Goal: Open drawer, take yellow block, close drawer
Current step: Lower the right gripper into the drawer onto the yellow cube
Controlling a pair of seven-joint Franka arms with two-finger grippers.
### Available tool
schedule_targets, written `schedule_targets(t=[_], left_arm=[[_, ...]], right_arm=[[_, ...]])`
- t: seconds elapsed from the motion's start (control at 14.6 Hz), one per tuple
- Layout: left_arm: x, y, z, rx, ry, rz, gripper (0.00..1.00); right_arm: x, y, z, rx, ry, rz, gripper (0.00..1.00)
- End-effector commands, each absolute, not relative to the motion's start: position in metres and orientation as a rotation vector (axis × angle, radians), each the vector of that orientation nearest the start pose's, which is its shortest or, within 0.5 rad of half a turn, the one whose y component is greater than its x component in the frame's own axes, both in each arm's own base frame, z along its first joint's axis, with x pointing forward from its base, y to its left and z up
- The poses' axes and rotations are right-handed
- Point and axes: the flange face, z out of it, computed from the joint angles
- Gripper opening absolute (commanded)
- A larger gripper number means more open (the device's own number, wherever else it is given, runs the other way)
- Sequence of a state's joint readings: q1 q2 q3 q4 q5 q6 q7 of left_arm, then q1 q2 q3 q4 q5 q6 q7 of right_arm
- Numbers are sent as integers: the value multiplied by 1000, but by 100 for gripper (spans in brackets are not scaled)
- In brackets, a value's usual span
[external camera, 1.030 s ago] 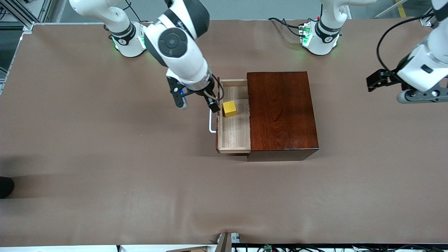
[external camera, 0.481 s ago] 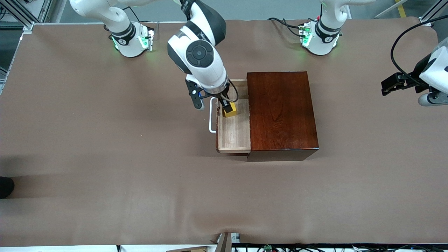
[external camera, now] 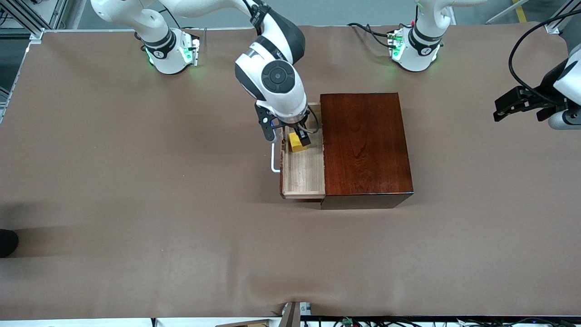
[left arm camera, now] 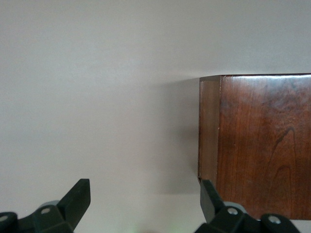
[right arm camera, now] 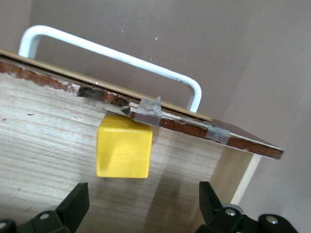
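Brown cloth covers the counter [external camera: 136, 204], and the landmark on it is the dark reddish-brown wooden box [external camera: 365, 145]. Nearest the front camera lies the bare pale-wood floor of the drawer [external camera: 303, 175], which stands pulled out of the box toward the right arm's end of the counter, its white U-shaped handle [external camera: 273, 159] on the outer face. Farther along that tray sits the yellow block [external camera: 296, 142], on the drawer floor and close against the inside of the drawer front, as the right wrist view shows [right arm camera: 124, 153].

Over the block hangs the right gripper [external camera: 294, 136], fingers spread wide with one on either flank of the cube and neither touching it. So the opening looks done and the picking step is in hand. Next comes, I judge, a short straight descent until the fingers bracket the cube, then a squeeze, minding the drawer front right beside it.

Off the box's end toward the left arm's side, the left gripper [external camera: 522, 102] waits, open and empty, above bare counter.
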State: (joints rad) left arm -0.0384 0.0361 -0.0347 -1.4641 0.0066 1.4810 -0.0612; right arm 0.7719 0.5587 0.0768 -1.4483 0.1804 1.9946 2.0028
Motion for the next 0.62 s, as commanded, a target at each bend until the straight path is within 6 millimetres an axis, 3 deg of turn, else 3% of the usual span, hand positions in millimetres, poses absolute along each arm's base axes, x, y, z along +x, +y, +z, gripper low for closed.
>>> schedule_targets(t=[0.0, 0.21, 0.55], left_arm=[[550, -35, 657, -3143, 51, -2, 100], [553, -38, 656, -3143, 60, -34, 100], [538, -48, 651, -3141, 72, -41, 100]], right_arm=[[469, 537, 357, -2552, 1819, 185, 100], [471, 544, 330, -2525, 1857, 139, 100], [468, 546, 318, -2505, 1899, 136, 99]])
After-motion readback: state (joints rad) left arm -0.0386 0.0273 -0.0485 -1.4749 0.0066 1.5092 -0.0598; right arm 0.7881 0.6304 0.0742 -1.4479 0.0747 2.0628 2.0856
